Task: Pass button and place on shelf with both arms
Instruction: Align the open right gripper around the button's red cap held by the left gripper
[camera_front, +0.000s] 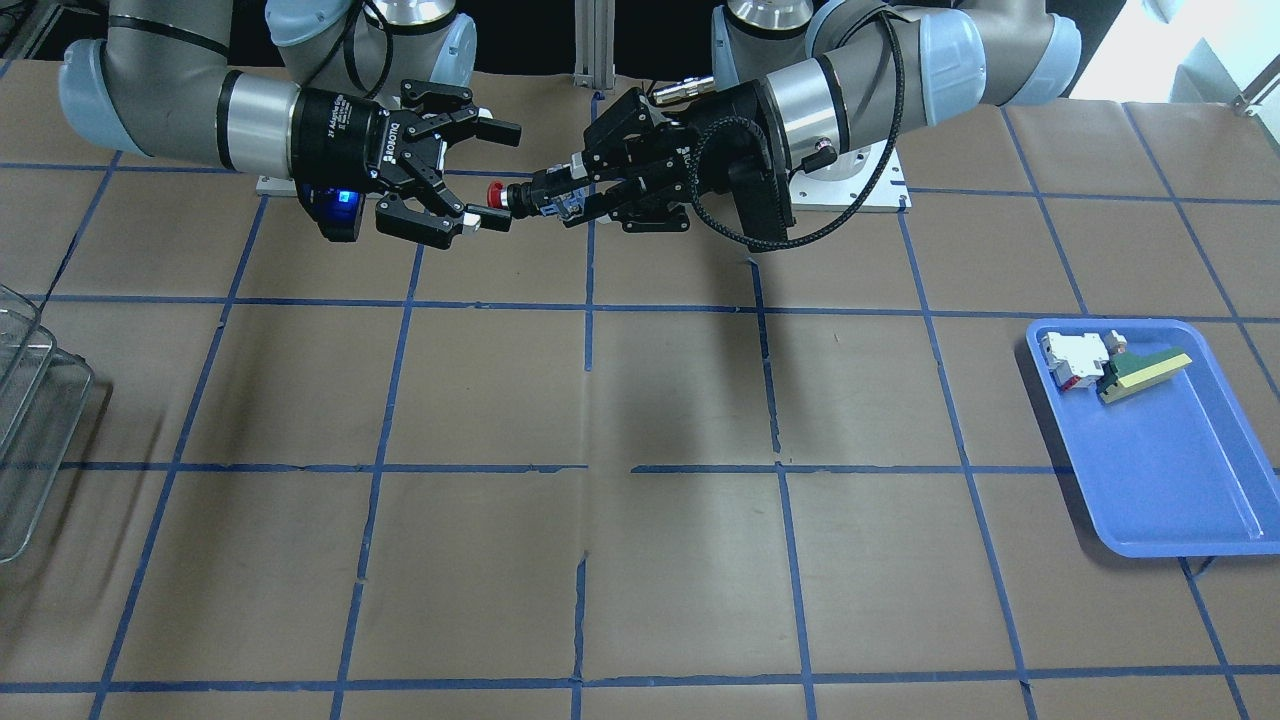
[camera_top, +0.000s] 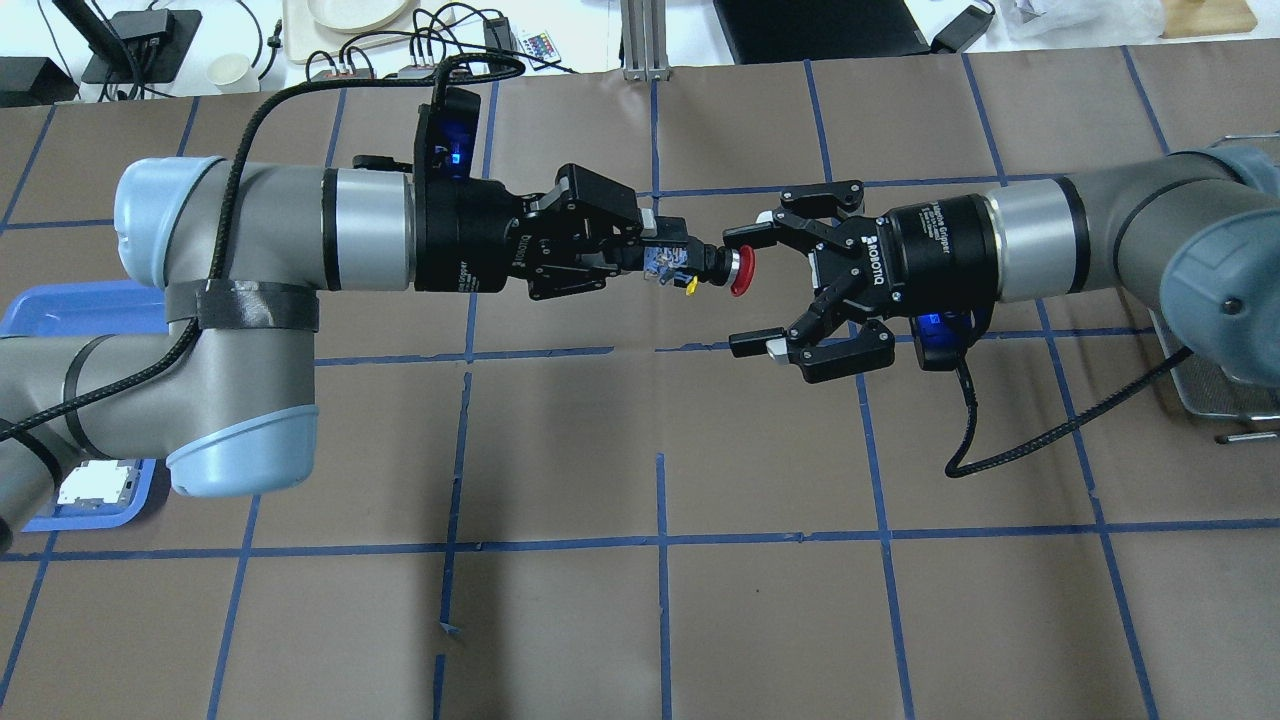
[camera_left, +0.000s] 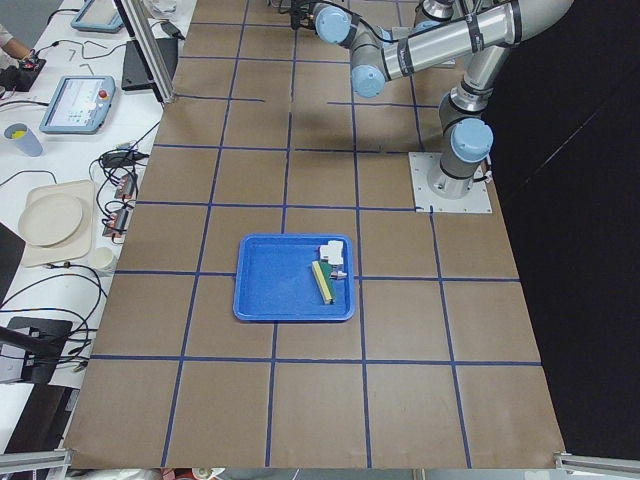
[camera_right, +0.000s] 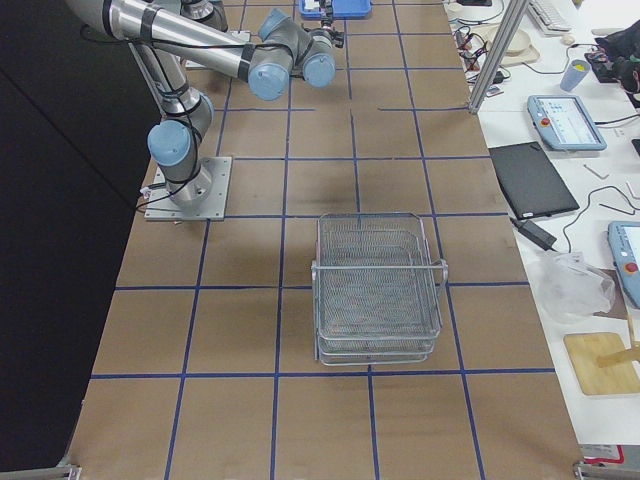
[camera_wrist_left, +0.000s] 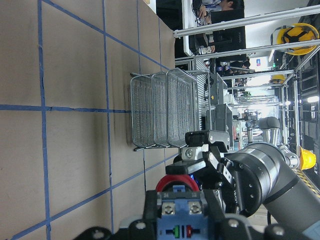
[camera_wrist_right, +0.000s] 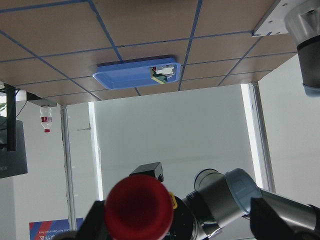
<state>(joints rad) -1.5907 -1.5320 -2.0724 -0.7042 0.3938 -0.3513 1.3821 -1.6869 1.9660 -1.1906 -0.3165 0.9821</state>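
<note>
My left gripper (camera_top: 665, 262) is shut on the button (camera_top: 712, 268) by its silvery-blue rear block and holds it level above the table, its red cap pointing at the right arm. My right gripper (camera_top: 745, 290) is open, and the red cap lies between its two fingertips without touching them. The front-facing view shows the same: the button (camera_front: 510, 195), the left gripper (camera_front: 555, 195), the open right gripper (camera_front: 498, 177). The right wrist view shows the red cap (camera_wrist_right: 139, 210) close up. The wire-mesh shelf (camera_right: 378, 290) stands on the table on the robot's right, empty.
A blue tray (camera_front: 1160, 450) on the robot's left holds a white-and-red boxy part (camera_front: 1072, 358) and a green-and-yellow block (camera_front: 1145, 372). The shelf's edge (camera_front: 30, 420) shows at the front-facing view's left. Both arms hang over the table's robot-side half.
</note>
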